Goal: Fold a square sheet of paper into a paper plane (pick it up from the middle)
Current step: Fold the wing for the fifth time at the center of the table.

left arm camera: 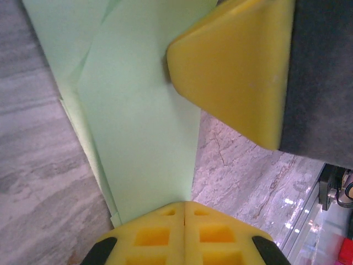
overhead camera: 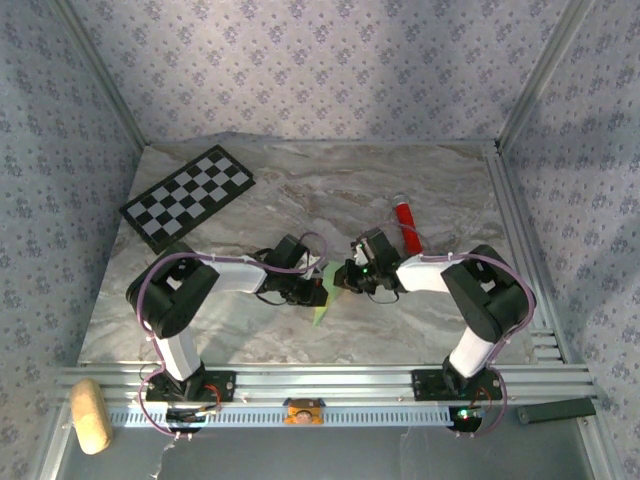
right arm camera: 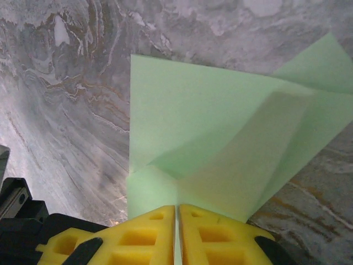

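Marbled desk (overhead camera: 300,190), near its middle: the left hand (left arm camera: 183,212) and the right hand (right arm camera: 176,212) meet, the left clamped tight on an edge of the part-folded green paper (overhead camera: 322,310) between them.

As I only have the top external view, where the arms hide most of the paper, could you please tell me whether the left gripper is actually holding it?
Observer: Yes; the left gripper is shut on an edge of the green paper.
Operator: Thank you. And the right one?
Observer: The right gripper is still part open around it, at a spot where creases meet.
Operator: Is it folded yet?
Observer: Yes, several folded layers overlap, with diagonal flaps.
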Tool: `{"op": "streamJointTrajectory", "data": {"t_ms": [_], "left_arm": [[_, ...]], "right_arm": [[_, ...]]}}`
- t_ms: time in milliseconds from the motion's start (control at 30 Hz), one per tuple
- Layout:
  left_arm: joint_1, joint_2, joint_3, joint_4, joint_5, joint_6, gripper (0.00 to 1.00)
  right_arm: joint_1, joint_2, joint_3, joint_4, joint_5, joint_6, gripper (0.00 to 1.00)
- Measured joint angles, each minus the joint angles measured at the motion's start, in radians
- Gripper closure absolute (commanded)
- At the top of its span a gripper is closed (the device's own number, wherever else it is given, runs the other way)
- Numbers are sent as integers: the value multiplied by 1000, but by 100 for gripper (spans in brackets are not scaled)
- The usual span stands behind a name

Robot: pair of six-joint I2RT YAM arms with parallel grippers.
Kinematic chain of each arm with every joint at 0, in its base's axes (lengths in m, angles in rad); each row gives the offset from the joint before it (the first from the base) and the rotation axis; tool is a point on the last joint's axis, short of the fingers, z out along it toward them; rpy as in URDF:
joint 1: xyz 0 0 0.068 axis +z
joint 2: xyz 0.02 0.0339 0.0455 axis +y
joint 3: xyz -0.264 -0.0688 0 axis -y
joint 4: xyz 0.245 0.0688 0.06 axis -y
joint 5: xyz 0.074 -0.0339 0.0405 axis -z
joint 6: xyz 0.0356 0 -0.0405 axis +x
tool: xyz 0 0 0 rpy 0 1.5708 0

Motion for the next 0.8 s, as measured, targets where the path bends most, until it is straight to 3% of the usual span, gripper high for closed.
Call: {"op": "streamJointTrajectory", "data": {"t_ms": [267, 533, 800], "left_arm": [[2, 0, -8, 19, 2, -9, 100], [2, -1, -13, 29, 2, -20, 100], [2, -2, -14, 32, 1, -30, 100]], "right_arm": [[-50, 31, 31, -2, -26, 42, 86], [-127, 32, 48, -14, 28, 44, 86], [-139, 28, 71, -52, 87, 39, 86]]}}
